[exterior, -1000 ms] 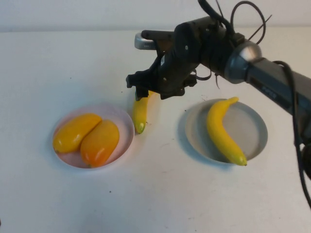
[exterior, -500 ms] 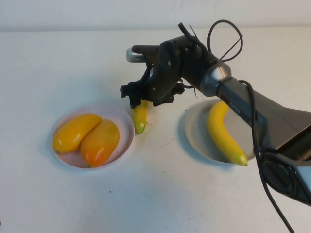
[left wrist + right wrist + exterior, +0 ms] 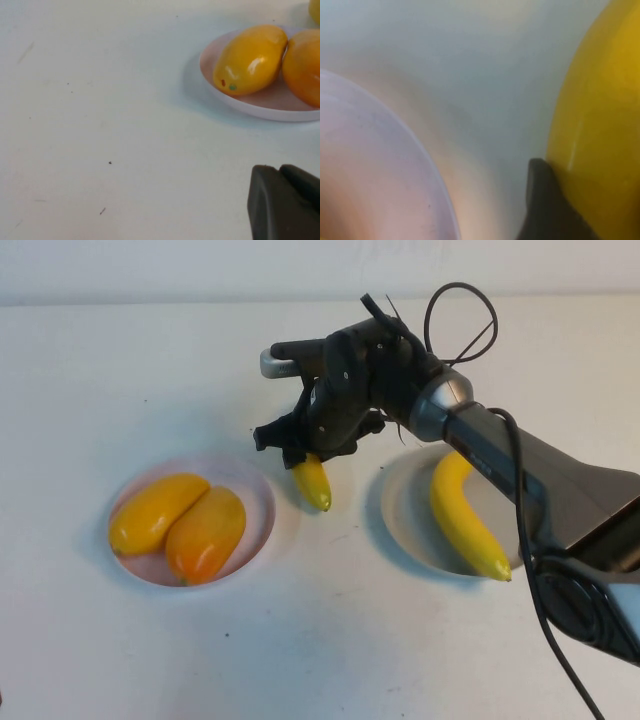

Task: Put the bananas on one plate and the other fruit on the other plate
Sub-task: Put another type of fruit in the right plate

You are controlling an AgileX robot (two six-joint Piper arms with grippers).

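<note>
Bananas first: you have two, and neither lies at the left of the table [image 3: 340, 650].

Furthest to your left, the left gripper [image 3: 286, 204] shows only in its own wrist view as a dark block low over bare table. Its fingers are closed with nothing between them. It sits apart from the pink plate [image 3: 251, 480].

That pink plate carries two plump fruits side by side and touching. One is the yellow fruit [image 3: 156, 511] on the left. The other is the orange-blushed fruit [image 3: 206, 534] on the right, which shows a redder patch at its near end.

Just to the right of the pink plate, the right gripper [image 3: 300, 452] has closed around the smaller banana [image 3: 312, 483]. It grips the fruit's upper end, so the fruit juts down and towards you from under the claw, tilted, with its greenish tip nearest you. In the right wrist view, a dark finger [image 3: 540, 200] presses against the banana's yellow skin. The pink plate's rim is close beside it but not touching. The banana sits between the two plates, over bare table.

Further right, the grey-blue plate [image 3: 522, 502] holds the larger banana [image 3: 462, 516]. It lies curved across the plate, with its near tip at the plate's front rim. The right arm reaches in above the back of this plate.

The count is two bananas, two plump fruits and two plates.
</note>
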